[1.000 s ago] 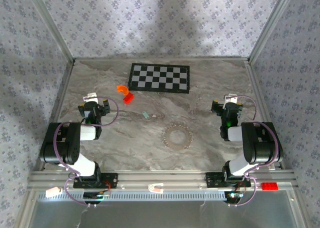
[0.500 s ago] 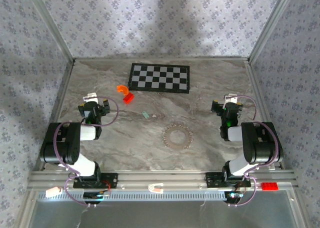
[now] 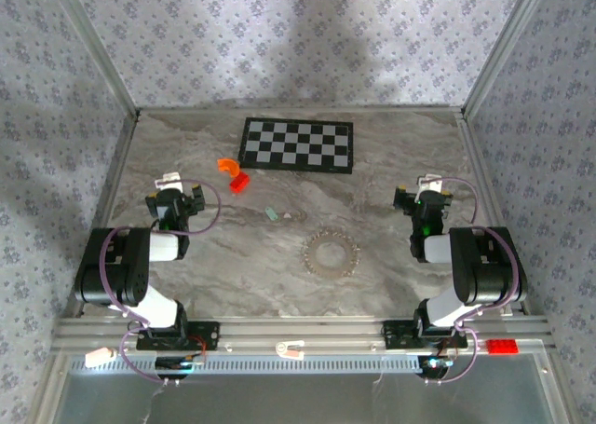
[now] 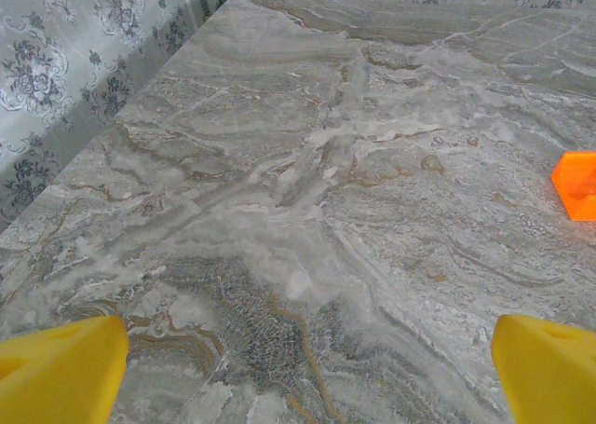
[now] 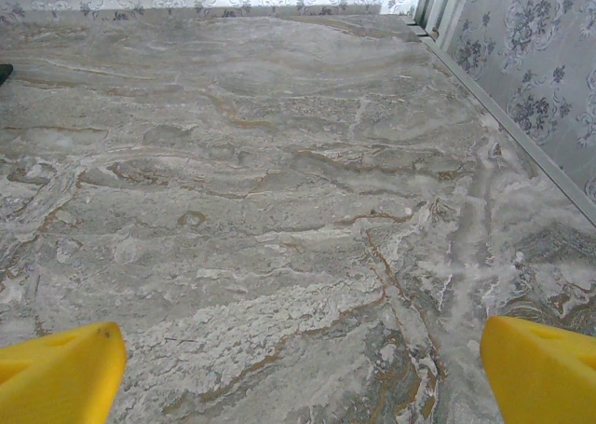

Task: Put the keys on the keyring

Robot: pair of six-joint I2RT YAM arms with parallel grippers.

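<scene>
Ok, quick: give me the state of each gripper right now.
Left gripper: open, jaws wide apart, holding nothing.
Right gripper: open, jaws wide apart, holding nothing.

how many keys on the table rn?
1. A tiny teal key lies on the table between the red piece and the chain loop, apart from both. A pale speck right of it is too small to identify.

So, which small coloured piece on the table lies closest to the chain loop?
The pale teal-green piece, just left of the chain loop; the red piece and the orange curved piece lie farther away, near the checkerboard.
</scene>
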